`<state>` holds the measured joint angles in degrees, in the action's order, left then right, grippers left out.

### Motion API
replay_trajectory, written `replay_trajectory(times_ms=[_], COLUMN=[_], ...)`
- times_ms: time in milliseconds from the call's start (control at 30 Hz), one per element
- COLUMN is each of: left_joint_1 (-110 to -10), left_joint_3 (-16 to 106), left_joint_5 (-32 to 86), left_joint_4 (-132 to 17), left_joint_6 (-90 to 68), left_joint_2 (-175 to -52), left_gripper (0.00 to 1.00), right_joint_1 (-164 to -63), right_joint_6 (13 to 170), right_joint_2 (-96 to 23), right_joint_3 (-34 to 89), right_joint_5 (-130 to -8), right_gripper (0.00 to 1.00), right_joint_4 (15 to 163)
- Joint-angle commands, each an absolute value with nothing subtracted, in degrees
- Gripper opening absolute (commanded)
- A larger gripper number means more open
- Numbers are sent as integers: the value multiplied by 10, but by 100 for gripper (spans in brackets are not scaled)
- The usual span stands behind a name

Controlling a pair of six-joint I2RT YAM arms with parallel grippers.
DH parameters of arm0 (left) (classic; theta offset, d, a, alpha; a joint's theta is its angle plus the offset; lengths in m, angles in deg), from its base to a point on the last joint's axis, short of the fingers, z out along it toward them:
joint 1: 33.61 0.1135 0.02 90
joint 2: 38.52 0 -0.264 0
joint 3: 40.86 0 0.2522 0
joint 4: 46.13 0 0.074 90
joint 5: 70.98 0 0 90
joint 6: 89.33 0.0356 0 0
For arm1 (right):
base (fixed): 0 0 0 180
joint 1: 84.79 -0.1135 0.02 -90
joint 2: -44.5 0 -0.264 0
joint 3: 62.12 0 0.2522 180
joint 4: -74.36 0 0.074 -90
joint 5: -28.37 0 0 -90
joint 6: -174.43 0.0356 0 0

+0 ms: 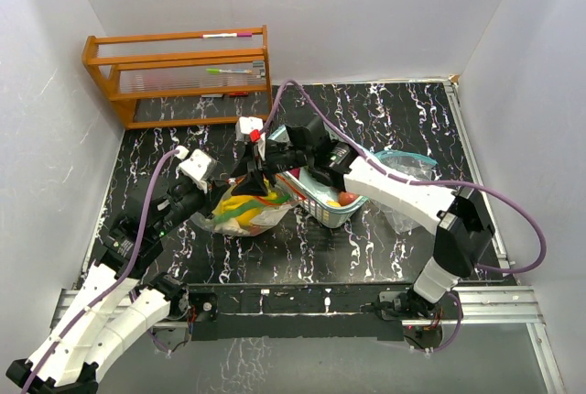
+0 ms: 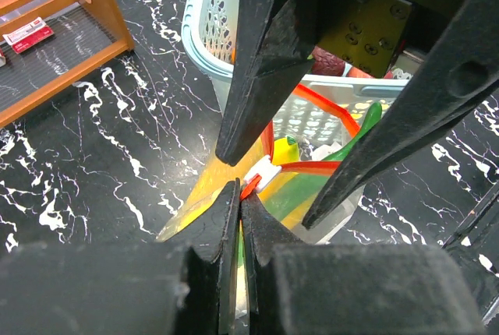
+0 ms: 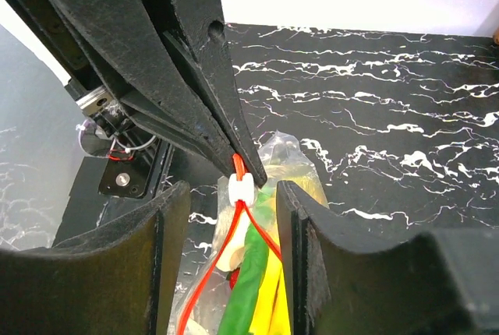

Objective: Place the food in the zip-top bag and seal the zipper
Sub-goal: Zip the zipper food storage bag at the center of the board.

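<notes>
The zip-top bag hangs from my left gripper over the black marble table left of the basket, holding yellow bananas and a long green pepper. My left gripper is shut on the bag's red zipper edge, just behind the white slider. My right gripper is open. Its fingers stand on either side of the white slider with a gap on each side. In the top view both grippers meet above the bag's mouth. A red round fruit sits in the basket.
The pale teal mesh basket stands right beside the bag, under my right arm. A second clear bag lies to the right of the basket. A wooden rack stands at the back left corner. White walls surround the table.
</notes>
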<state>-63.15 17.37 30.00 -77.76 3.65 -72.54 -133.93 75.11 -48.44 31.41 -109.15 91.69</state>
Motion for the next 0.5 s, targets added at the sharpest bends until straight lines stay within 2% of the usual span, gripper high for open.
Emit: replay_trajectory(times_ms=[0,267,467], left_joint_1=[-635,-635,-635], left_joint_3=[190,186,186], left_joint_5=[300,297,297], left_joint_4=[-764,-762,-763], left_joint_6=[38,39,39], left_joint_2=[-719,-718,-716], left_gripper=[0,0,0], right_joint_1=[-1343,-1343,-1343], right_joint_6=[754,761,759], right_joint_2=[-491,-504,-513], right_joint_3=[358,374,376], right_joint_5=[-1106,-1112,-1112], right_gripper=[47,25,24], right_joint_4=[873,877,894])
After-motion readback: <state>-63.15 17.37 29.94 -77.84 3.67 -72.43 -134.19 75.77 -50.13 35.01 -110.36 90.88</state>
